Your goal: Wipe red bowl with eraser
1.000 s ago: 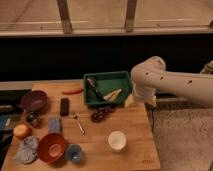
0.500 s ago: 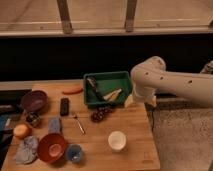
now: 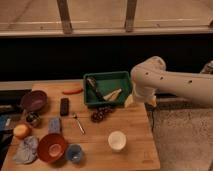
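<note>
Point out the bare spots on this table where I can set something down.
Bare: the right front, between white cup and table edge; the middle, between fork, grapes and cup. Crowded: the left front around red bowl. The gripper hangs by the right end of the tray.

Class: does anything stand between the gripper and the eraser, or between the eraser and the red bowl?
Yes. The open gripper hangs at the right end of the green bin; the eraser lies left of the bin, so the bin is between them. A blue sponge lies between eraser and red bowl.
</note>
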You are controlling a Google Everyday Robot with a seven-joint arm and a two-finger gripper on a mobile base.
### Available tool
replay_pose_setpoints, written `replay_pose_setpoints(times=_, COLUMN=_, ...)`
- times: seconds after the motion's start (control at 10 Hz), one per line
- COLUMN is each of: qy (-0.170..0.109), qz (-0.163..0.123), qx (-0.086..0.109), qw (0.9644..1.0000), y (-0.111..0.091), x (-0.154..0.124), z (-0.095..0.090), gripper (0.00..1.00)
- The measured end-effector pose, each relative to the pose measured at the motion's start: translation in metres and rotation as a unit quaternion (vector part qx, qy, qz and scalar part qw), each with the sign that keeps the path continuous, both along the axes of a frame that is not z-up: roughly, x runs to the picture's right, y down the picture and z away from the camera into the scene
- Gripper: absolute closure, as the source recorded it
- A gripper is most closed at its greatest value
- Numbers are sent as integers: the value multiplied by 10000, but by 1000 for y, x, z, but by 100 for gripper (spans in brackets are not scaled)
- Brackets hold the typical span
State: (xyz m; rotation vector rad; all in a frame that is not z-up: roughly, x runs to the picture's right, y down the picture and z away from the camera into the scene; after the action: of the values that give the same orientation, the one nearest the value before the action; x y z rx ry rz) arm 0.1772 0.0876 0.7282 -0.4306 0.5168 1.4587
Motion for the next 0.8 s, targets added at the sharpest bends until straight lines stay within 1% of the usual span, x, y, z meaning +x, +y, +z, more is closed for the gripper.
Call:
replay_pose_setpoints(times=0.5, qy=-4, qz=0, qx=12, qw=10000, y=-1, x=0, z=0, gripper=20)
replay_pose_setpoints(times=0.7, qy=-311, qz=-133, qx=85, qw=9994, y=-10, x=-6, z=1, gripper=20)
replay_pose_setpoints(times=0.8, qy=-534, qz=-309, qx=162, qw=9980, y=-20, x=-24, z=2, gripper=20)
